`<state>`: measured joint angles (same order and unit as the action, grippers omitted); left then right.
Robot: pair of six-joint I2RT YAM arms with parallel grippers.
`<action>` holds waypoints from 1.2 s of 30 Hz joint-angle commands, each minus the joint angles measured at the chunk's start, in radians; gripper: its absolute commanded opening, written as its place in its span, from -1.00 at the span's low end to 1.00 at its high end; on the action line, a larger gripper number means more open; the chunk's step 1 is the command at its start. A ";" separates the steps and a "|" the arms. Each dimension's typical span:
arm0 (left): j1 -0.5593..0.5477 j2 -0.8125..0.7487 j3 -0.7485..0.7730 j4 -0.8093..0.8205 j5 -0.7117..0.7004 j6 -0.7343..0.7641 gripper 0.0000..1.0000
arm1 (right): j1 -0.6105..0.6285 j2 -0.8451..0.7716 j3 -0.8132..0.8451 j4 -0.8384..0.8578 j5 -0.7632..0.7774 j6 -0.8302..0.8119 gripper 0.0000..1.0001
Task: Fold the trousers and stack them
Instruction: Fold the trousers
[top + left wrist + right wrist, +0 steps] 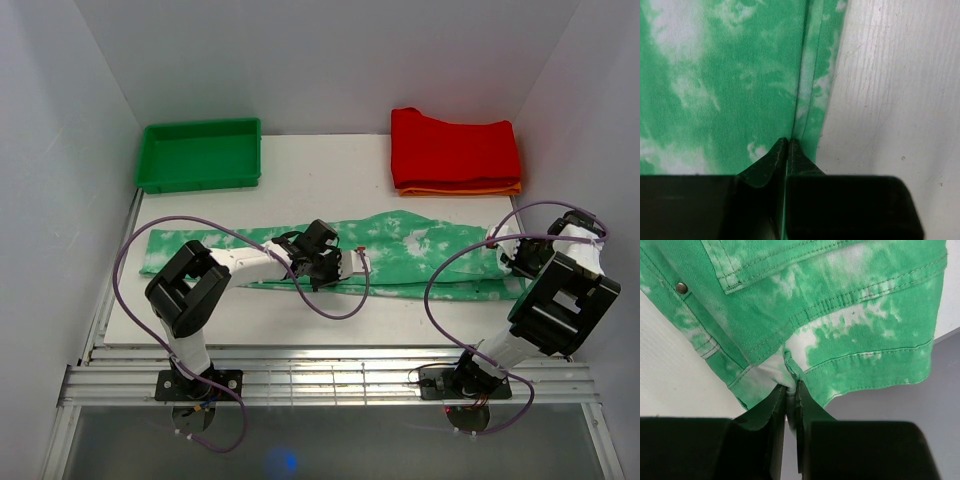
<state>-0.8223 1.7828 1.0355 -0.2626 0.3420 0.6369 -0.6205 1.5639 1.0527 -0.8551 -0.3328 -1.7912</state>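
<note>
Jaws of left gripper [788, 141] and right gripper [791, 385] pinch tight on the soft, floppy trousers [420, 250]; thick edges hold best.

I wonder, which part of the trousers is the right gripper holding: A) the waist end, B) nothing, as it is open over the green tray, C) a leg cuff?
A: the right wrist view shows the right gripper shut on the trousers at the stitched waistband edge, near a metal rivet.
</note>
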 commanded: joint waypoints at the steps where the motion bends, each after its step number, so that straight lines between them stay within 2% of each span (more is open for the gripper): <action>1: -0.005 -0.034 0.008 -0.056 0.023 0.007 -0.79 | 0.002 -0.011 0.050 -0.019 -0.023 -0.007 -0.84; 2: -0.005 -0.039 0.005 -0.058 0.026 0.012 -0.77 | 0.004 -0.011 0.050 -0.019 -0.023 -0.007 -0.85; 5: -0.005 -0.043 -0.008 -0.067 0.016 0.027 -0.43 | 0.005 -0.010 0.053 -0.019 -0.023 -0.007 -0.85; 7: -0.005 -0.039 -0.017 -0.070 0.014 0.033 -0.38 | 0.005 -0.010 0.053 -0.018 -0.025 -0.005 -0.84; 9: -0.005 -0.037 -0.020 -0.069 0.018 0.037 -0.40 | 0.007 -0.010 0.055 -0.022 -0.025 -0.004 -0.85; 10: -0.005 -0.039 -0.022 -0.067 0.022 0.037 -0.48 | 0.007 -0.011 0.053 -0.021 -0.025 -0.005 -0.84; 12: -0.005 -0.039 -0.023 -0.066 0.028 0.034 -0.48 | 0.007 -0.011 0.055 -0.021 -0.025 -0.005 -0.85; 16: 0.000 -0.028 -0.002 -0.069 0.025 0.021 -0.38 | 0.008 0.001 0.075 -0.041 -0.043 0.016 -0.85; 20: 0.017 -0.025 0.020 -0.076 0.054 0.024 -0.21 | 0.008 0.057 0.162 -0.107 -0.074 0.056 -0.84; 25: 0.031 -0.019 0.041 -0.101 0.087 0.023 -0.10 | 0.008 0.097 0.236 -0.171 -0.129 0.104 -0.84; 36: 0.074 0.000 0.081 -0.092 0.094 0.010 -0.18 | 0.008 0.125 0.288 -0.231 -0.167 0.121 -0.84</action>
<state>-0.7605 1.7897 1.0801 -0.3439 0.4046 0.6537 -0.6121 1.6905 1.2964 -1.0351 -0.4458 -1.6775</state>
